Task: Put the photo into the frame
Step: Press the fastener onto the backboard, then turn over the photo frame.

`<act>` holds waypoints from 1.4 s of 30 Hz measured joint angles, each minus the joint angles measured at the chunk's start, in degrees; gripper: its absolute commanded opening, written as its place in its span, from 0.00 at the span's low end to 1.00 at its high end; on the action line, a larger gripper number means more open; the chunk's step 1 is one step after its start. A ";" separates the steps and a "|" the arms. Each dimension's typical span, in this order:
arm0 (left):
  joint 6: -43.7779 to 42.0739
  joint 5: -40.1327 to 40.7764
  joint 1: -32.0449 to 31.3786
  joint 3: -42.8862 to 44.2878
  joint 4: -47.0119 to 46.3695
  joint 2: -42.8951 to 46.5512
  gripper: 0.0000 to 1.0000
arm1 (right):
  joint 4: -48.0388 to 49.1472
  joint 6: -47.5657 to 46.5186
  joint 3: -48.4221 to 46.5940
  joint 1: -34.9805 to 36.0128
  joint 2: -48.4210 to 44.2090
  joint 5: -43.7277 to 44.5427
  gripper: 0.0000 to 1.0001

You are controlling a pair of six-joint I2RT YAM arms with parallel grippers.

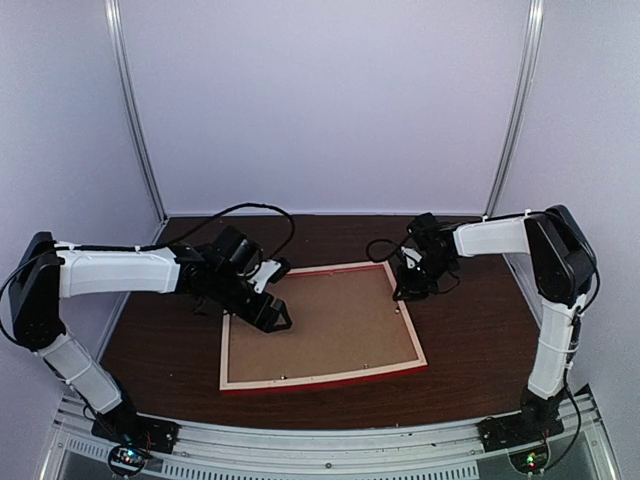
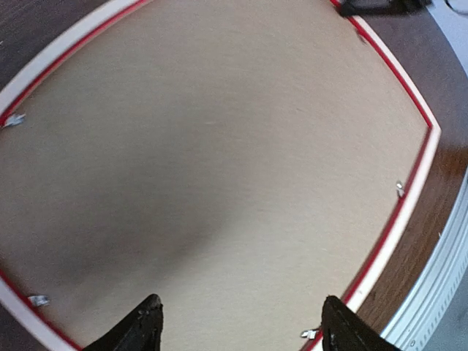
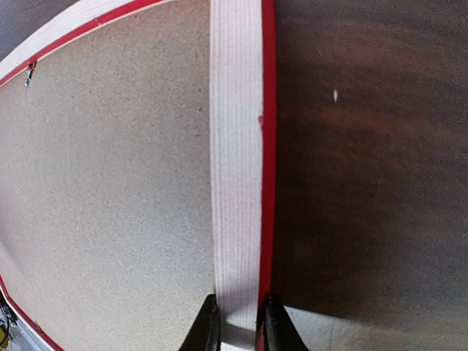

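Note:
The frame (image 1: 408,325) lies face down on the table, its pale wood back up and a red edge showing. A plain brown backing board (image 1: 320,330) fills its opening. The photo is hidden. My left gripper (image 1: 275,318) hovers open over the left part of the board, and in the left wrist view the gripper (image 2: 241,301) has nothing between its fingers, only board (image 2: 219,146) below. My right gripper (image 1: 405,290) is at the frame's right rail near the far corner. In the right wrist view the gripper (image 3: 239,303) is shut on that rail (image 3: 235,146).
Small metal tabs (image 2: 400,189) stick out along the frame's inner edge. The dark wooden table (image 1: 480,340) ends in a metal rail (image 1: 330,440) at the near side. White walls close in the back and both sides. Black cables (image 1: 250,210) loop behind the left arm.

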State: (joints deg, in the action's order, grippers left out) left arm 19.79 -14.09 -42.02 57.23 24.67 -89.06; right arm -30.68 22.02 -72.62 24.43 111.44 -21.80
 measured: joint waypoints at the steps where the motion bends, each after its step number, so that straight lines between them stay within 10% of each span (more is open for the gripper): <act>1: -1.05 -0.26 -1.40 0.85 -0.02 -1.05 0.75 | 0.22 0.31 -1.14 0.00 0.85 0.00 0.06; 11: -12.31 -0.22 -12.79 11.08 2.16 -13.92 0.75 | 0.85 1.20 -4.68 -0.44 3.15 0.17 0.44; 42: -27.74 5.57 -21.09 18.32 6.45 -23.76 0.05 | 2.51 2.71 18.29 -1.81 -14.64 -1.55 0.59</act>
State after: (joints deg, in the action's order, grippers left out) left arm -7.94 -8.51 -63.11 75.55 31.11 -112.81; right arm -28.16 24.73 -54.33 22.61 96.79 -23.35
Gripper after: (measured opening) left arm 0.153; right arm 0.518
